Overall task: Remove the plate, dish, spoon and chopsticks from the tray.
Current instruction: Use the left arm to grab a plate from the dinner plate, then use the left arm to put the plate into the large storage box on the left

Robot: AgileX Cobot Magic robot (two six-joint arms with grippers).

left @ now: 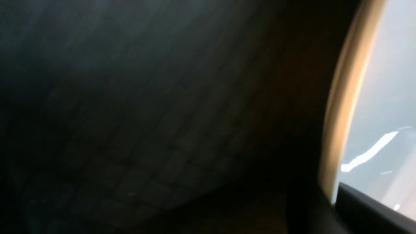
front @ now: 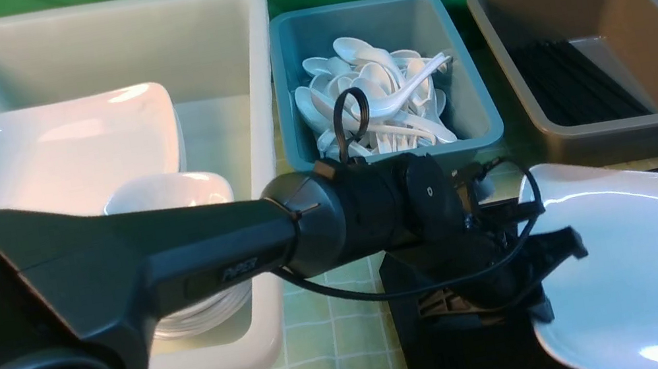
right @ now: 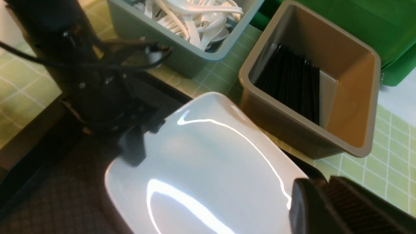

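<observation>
The plate (front: 650,264) sits over the tray (front: 464,355), its near-left edge pinched by the left gripper (front: 560,278); whether the right gripper (right: 321,188) grips, I can't tell. Best keep it level, lifting slowly.

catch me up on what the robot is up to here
The left tool has the white square plate by its edge, tilted up over the black tray. The right tool is near the plate's right side; whether it grips is unclear. White spoons fill the teal tub, and black chopsticks lie in the brown tub.
</observation>
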